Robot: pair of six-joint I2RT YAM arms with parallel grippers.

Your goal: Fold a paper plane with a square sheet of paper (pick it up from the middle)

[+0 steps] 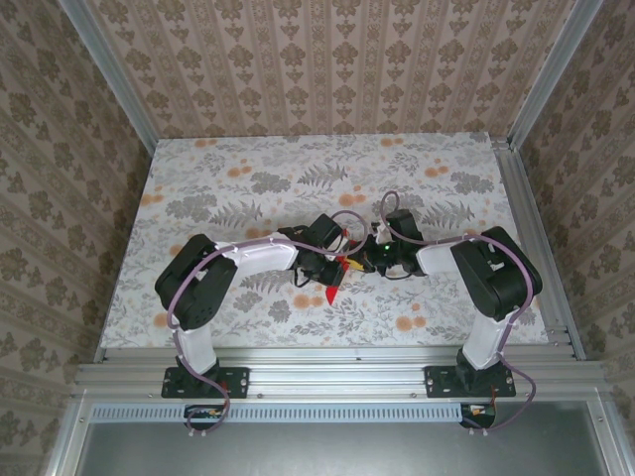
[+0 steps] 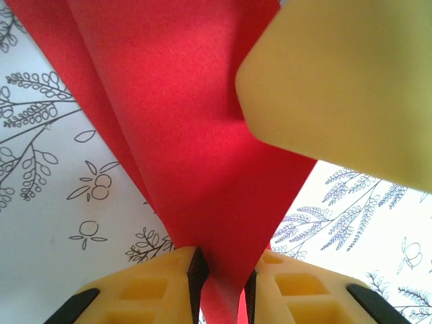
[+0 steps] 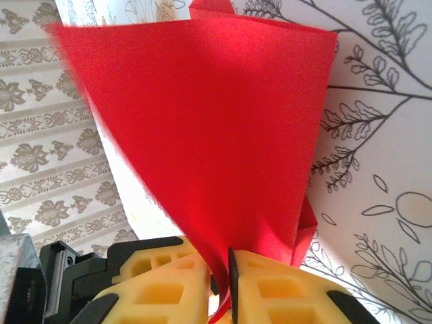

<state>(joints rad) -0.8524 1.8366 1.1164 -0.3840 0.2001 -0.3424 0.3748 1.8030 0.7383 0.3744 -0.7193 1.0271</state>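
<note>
Folded red paper (image 1: 331, 292), clamped by right tool (image 3: 227, 273), points toward the near table edge (image 1: 298, 342).

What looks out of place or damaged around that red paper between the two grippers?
Nothing torn or spilled. The folded bright red paper is pinched in the right gripper and runs between the fingers of the left gripper. One small oddity: a kinked corner flap juts out beside the right gripper's fingers.

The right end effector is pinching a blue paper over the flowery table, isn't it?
Not blue: the paper is red. The right wrist view shows the right end effector pinching it over the flowery table.
</note>
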